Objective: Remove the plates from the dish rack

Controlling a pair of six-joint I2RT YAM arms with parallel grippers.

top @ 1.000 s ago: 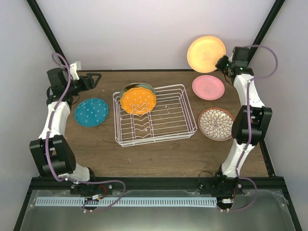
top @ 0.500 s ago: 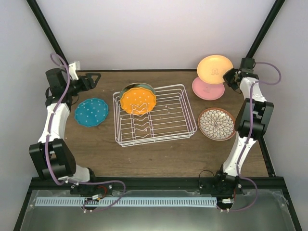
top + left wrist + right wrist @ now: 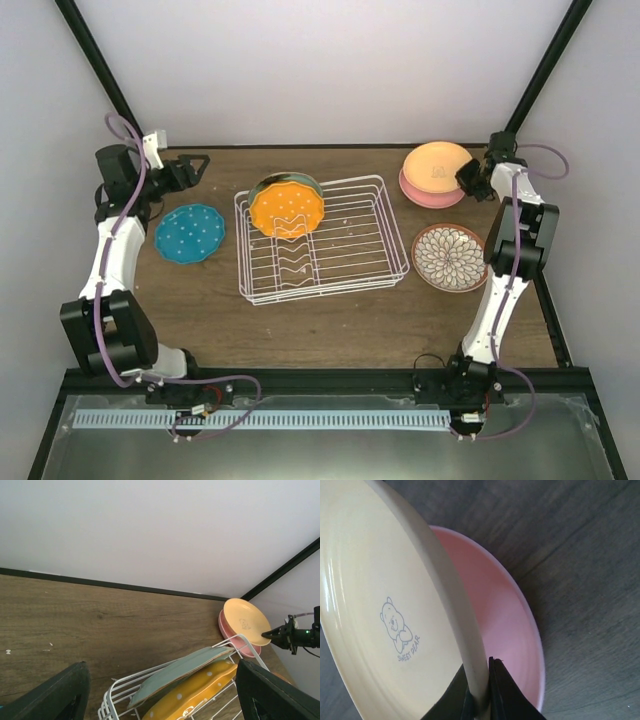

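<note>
Yellow plate [image 3: 437, 162] is coming down from a second ago, now tilting just over the pink plate [image 3: 430, 197] at the dish rack's [image 3: 392, 232] 1 o'clock. Rack is holding the orange dotted plate [image 3: 287, 210] and sage green plate [image 3: 182, 667] upright at its 10 o'clock end. Right hand [image 3: 465, 178] is pinching the yellow rim. Left hand [image 3: 195, 165] is hanging wide open at 10. Teal plate [image 3: 190, 233] is lying at 9 and floral plate [image 3: 449, 257] at 3 on the table [image 3: 330, 330].

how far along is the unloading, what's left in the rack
Three plates are out on the table: teal plate, floral plate, pink plate. The right gripper pinches the yellow plate by its rim, tilted over the pink one. Still in the dish rack: the orange plate and the green plate behind it. The left gripper is open.
</note>
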